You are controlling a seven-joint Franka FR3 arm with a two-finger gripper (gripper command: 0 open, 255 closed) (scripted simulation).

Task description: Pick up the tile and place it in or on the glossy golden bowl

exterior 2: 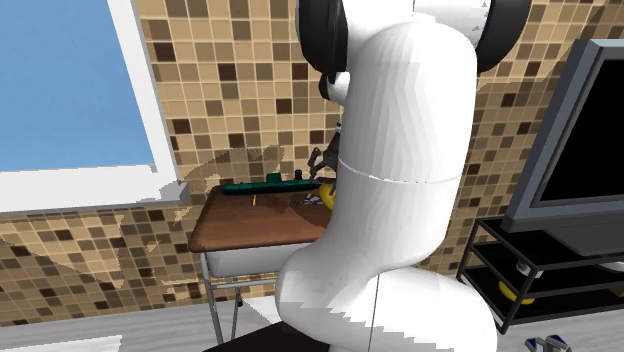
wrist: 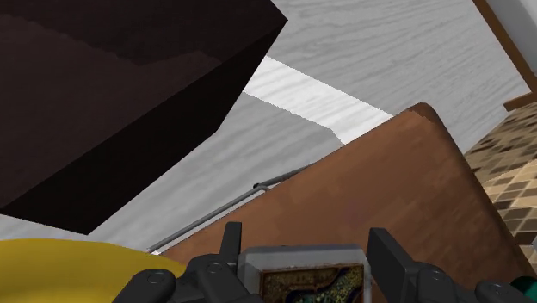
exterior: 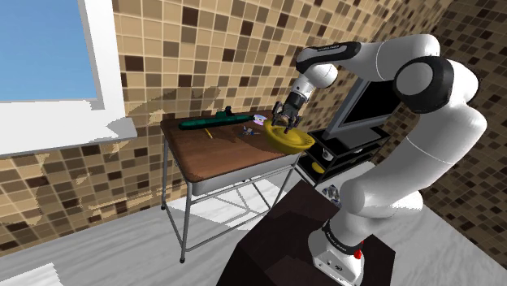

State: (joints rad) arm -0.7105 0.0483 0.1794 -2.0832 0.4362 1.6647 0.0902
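Note:
The tile [wrist: 305,275] is a small grey-rimmed square with a dark patterned face, clasped between my two black fingers [wrist: 387,256]. My gripper [exterior: 286,122] hangs shut on it just above the yellow bowl [exterior: 290,139], which sits at the brown table's [exterior: 219,154] corner nearest the stand. In the wrist view the bowl's yellow rim [wrist: 77,268] lies beside the gripper [wrist: 307,258]. In the second exterior view the arm's white body hides most of the bowl [exterior 2: 325,196]; the gripper [exterior 2: 322,160] shows just above it.
A long dark green object [exterior: 215,122] lies along the table's far edge, with a pale small item [exterior: 258,120] and a thin yellow stick [exterior: 208,132] near it. A black TV on a stand [exterior: 357,122] is behind the bowl. The dark robot stand [wrist: 112,95] is below.

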